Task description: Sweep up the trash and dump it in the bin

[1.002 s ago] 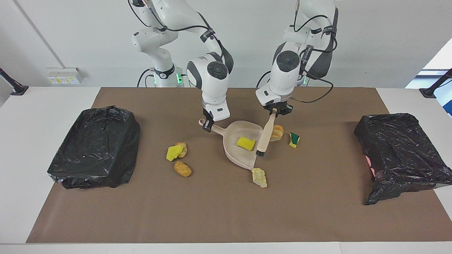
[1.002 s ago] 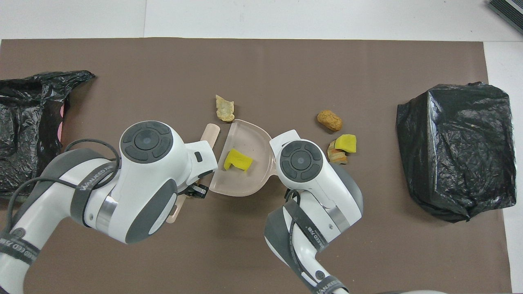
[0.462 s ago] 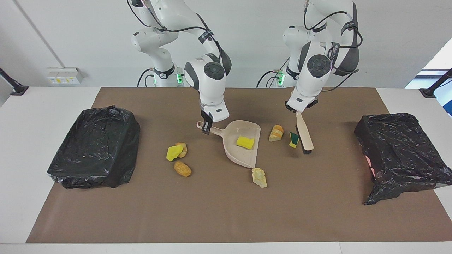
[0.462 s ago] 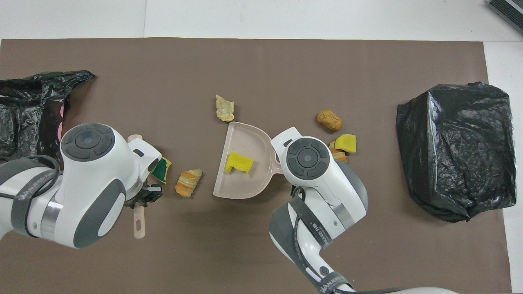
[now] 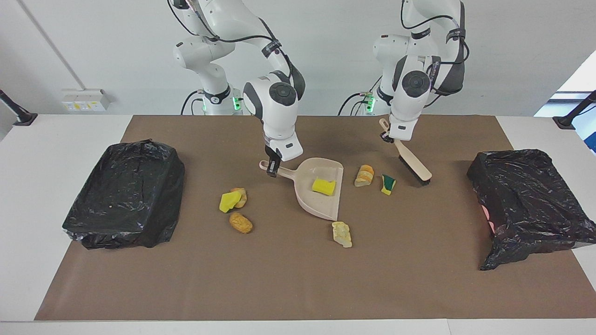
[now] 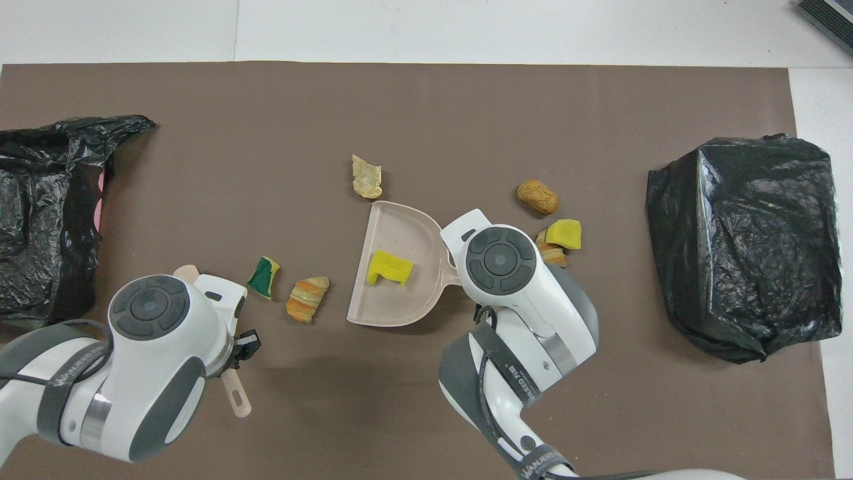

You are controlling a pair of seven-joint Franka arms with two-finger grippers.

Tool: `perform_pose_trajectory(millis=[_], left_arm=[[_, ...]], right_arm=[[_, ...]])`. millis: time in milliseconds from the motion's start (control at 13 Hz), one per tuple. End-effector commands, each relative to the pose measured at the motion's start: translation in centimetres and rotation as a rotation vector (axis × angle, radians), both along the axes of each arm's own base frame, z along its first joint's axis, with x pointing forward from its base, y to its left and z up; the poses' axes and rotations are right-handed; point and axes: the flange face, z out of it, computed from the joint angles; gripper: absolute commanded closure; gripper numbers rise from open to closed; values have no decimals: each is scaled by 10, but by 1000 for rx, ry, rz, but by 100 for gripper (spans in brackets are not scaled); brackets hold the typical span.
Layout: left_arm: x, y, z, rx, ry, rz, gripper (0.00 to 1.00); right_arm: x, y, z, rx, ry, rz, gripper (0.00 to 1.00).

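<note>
the left claw (image 5: 395,138) is pressed shut on the handle of the brush (image 5: 412,162). a second ago the brush stood at the mouth of the dustpan (image 5: 321,203), its bristles against the rim; since then the left arm has carried it away toward its own end of the surface, and the bristle head now slants down over the brown mat (image 5: 279,279), beside the green-backed sponge piece (image 5: 388,184) on the side away from the pan. that reads as a wind-up for another stroke: the green-backed piece and the striped bread chunk (image 5: 364,175) lie between the brush and the pan's open edge, so a pull back toward the pan should carry both in.

the right claw (image 5: 273,168) is clamped on the dustpan's handle and has barely moved, keeping the pan flat on the mat with its mouth turned toward the brush. one yellow sponge piece (image 5: 323,186) already lies inside it.

the rest of the trash is still loose: a pale chunk (image 5: 342,233) just beside the pan's corner, farther from the robots, and a yellow piece (image 5: 229,201) touching a bread chunk (image 5: 240,195), with a brown chunk (image 5: 240,223) near them, toward the right arm's end. two black-bagged bins (image 5: 125,193) (image 5: 528,200) wait at the ends; nothing has been dumped yet, as far as i can judge.
</note>
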Motion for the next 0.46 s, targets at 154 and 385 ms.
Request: perform_pose_trajectory(millis=[154, 385], left_arm=[[-23, -78, -22, -147, -15, -23, 100], [-17, -133, -25, -253, -48, -66, 100]], right_arm=[[-2, -5, 0, 1, -21, 19, 100], [-2, -5, -1, 1, -20, 15, 100]])
